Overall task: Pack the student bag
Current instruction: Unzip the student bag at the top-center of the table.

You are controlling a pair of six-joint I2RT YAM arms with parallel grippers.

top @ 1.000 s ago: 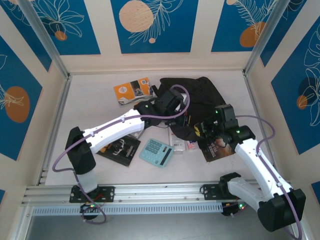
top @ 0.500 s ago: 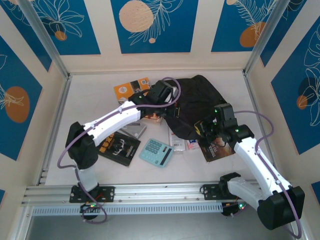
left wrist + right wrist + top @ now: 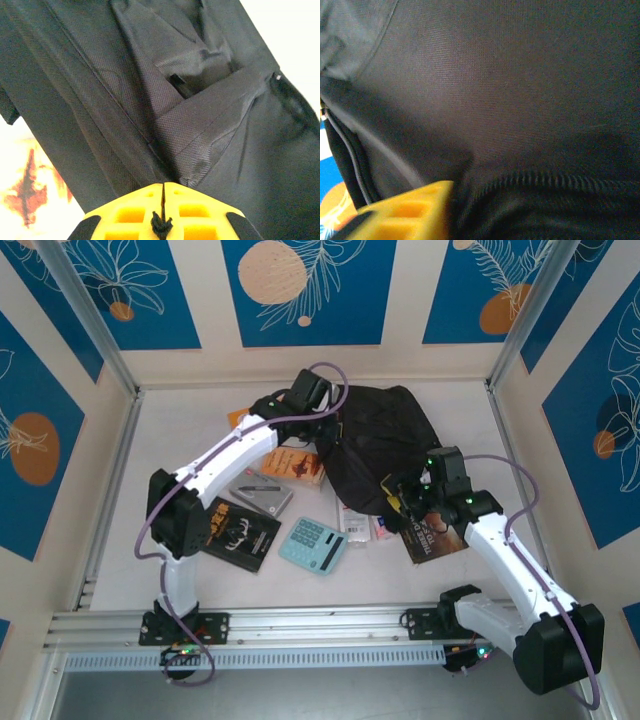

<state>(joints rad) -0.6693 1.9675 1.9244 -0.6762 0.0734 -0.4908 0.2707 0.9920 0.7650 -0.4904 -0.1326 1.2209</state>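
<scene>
Toward the far middle of the white table [image 3: 180,455], the student bag [image 3: 385,435] lies slumped in a black heap, its near edge reaching down between the two arms. Left of it, an orange booklet [image 3: 238,420] is mostly covered by the left forearm, and an orange-brown book [image 3: 293,466] lies just beside the bag's left edge. Nearer the bases are a grey flat case [image 3: 262,493], a black-covered book [image 3: 236,530] and a pale blue calculator [image 3: 312,545]. Small white and pink packets [image 3: 366,526] lie at the bag's near edge. A dark book [image 3: 437,538] lies under the right wrist, partly covered by it. The left gripper [image 3: 164,186] is at the bag's upper left edge. In its wrist view the yellow fingers [image 3: 130,212] are pressed together on the bag's cloth, with folds running to their tips and a dark tuft caught in the seam between them. The right gripper [image 3: 398,502] is against the bag's near right edge. Its wrist view has one yellow finger [image 3: 405,210] low on the left, close against dark cloth and a zipper line [image 3: 555,181]. The other finger is covered, so I cannot tell whether this pincer is spread or pinching. The bag's opening, straps and loop are hard to make out among the folds.
</scene>
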